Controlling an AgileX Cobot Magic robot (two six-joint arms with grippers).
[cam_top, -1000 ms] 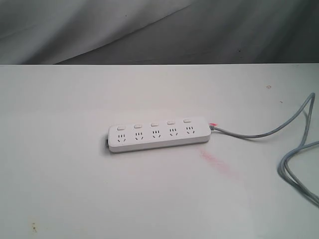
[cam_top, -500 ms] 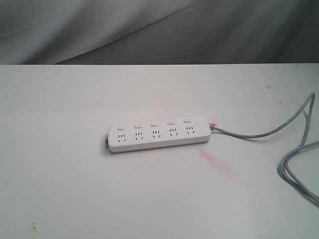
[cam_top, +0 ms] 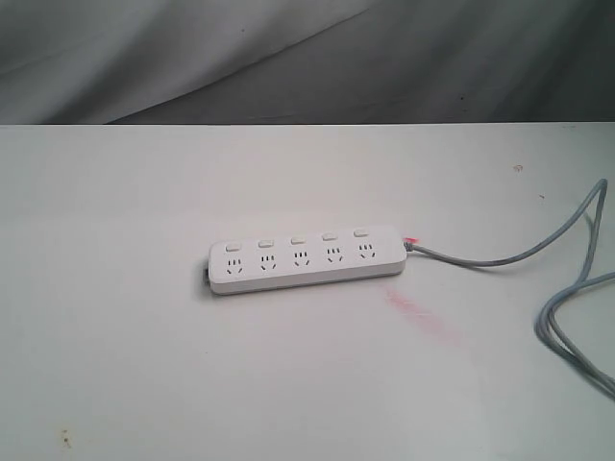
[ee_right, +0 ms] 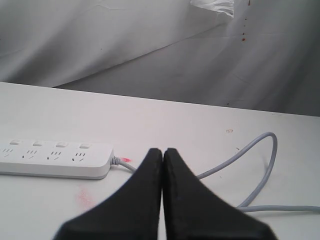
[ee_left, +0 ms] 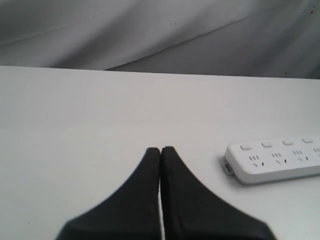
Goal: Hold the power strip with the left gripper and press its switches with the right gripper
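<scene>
On table (cam_top: 115, 336), power strip (cam_top: 306, 258): long axis left-right, cord (cam_top: 500, 261) end toward your right.
Left gripper (ee_left: 160, 150): pressed together, nearest plain end.
Right gripper (ee_right: 163, 151): pressed together, nearest cord end.

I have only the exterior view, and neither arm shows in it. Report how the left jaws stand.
Observer: The left gripper has its jaws shut together on nothing.
Operator: Say whether it touches the power strip.
Observer: No. In the left wrist view the power strip lies apart from it, off to one side.
Operator: Now the right one.
Observer: The right gripper has its jaws shut too, empty and clear of the strip.
</scene>
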